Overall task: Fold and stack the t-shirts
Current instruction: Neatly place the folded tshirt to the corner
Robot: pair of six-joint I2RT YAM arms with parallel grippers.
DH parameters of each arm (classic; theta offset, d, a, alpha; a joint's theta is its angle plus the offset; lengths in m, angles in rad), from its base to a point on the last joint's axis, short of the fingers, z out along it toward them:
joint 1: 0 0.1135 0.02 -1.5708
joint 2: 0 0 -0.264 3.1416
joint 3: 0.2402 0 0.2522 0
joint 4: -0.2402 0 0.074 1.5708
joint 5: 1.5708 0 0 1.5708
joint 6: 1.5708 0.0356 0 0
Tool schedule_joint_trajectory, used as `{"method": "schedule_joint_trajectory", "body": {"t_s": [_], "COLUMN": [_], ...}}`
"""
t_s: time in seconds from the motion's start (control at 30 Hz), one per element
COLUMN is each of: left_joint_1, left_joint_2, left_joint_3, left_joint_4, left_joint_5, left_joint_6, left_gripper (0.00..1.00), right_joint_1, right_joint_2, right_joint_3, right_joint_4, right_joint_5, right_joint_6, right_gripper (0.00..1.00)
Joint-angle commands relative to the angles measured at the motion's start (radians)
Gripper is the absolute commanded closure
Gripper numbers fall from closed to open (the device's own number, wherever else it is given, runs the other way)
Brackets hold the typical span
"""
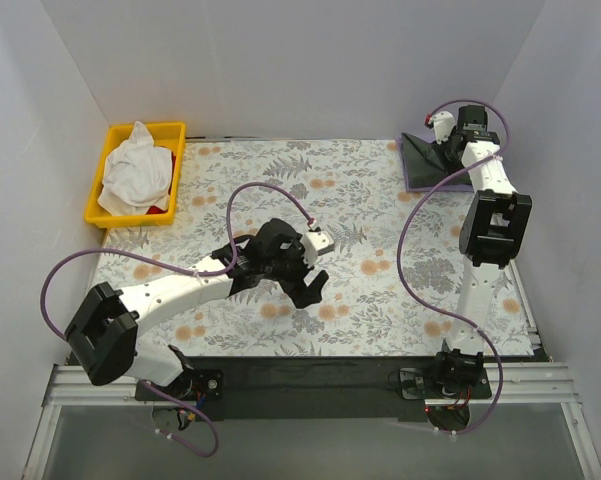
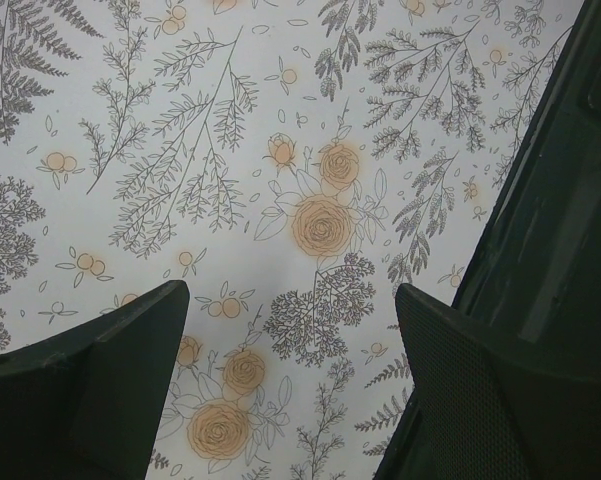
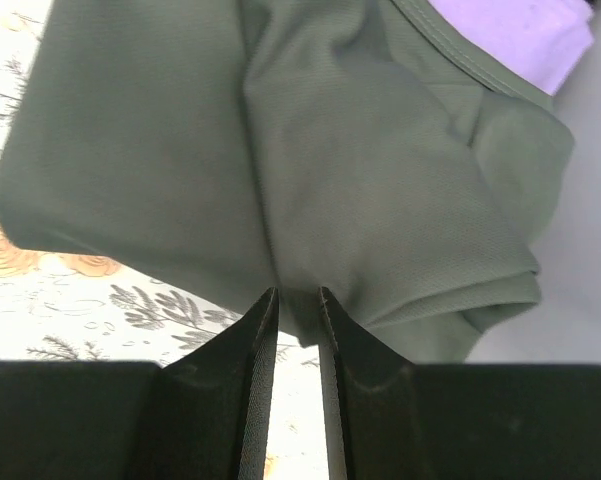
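The dark charcoal grey t-shirt (image 1: 423,155) lies folded at the table's far right corner, on top of the lavender t-shirt (image 1: 432,185), whose edge shows beneath it. In the right wrist view the grey t-shirt (image 3: 280,140) covers the upper middle of the frame and a corner of the lavender t-shirt (image 3: 510,30) shows at the top right. My right gripper (image 1: 440,138) (image 3: 297,295) is closed narrowly on a fold at the grey shirt's near edge. My left gripper (image 1: 313,275) (image 2: 290,330) is open and empty, hovering over the bare floral tablecloth (image 2: 310,220) at mid-table.
A yellow bin (image 1: 110,160) at the far left holds crumpled white cloth (image 1: 135,175) and something red. White walls enclose the table on three sides. A black bar (image 2: 540,230) runs along the near table edge, close to the arm bases.
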Motion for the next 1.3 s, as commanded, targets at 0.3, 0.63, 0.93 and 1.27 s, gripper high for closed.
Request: {"method": "schedule_joint_trajectory", "body": {"t_s": [0.3, 0.63, 0.93, 1.27], "left_joint_1": [0.009, 0.01, 0.024, 0.027], "left_joint_2": [-0.057, -0.056, -0.059, -0.053], "left_joint_3": [-0.019, -0.019, -0.005, -0.004], "left_joint_4": [0.025, 0.028, 0.023, 0.026], "left_joint_5": [0.016, 0.021, 0.033, 0.039], "left_joint_6": [-0.008, -0.01, -0.033, -0.033], "left_gripper": [0.16, 0.16, 0.16, 0.15], "right_joint_1": [0.004, 0.012, 0.017, 0.015], "right_joint_2": [0.001, -0.036, 0.033, 0.06], "right_joint_3": [0.056, 0.021, 0.064, 0.072], "right_joint_4": [0.031, 0.023, 0.025, 0.031], "right_joint_5": [0.111, -0.006, 0.051, 0.115], "right_joint_6": [-0.07, -0.018, -0.033, -0.084], "right_gripper": [0.71, 0.69, 0.66, 0.67]}}
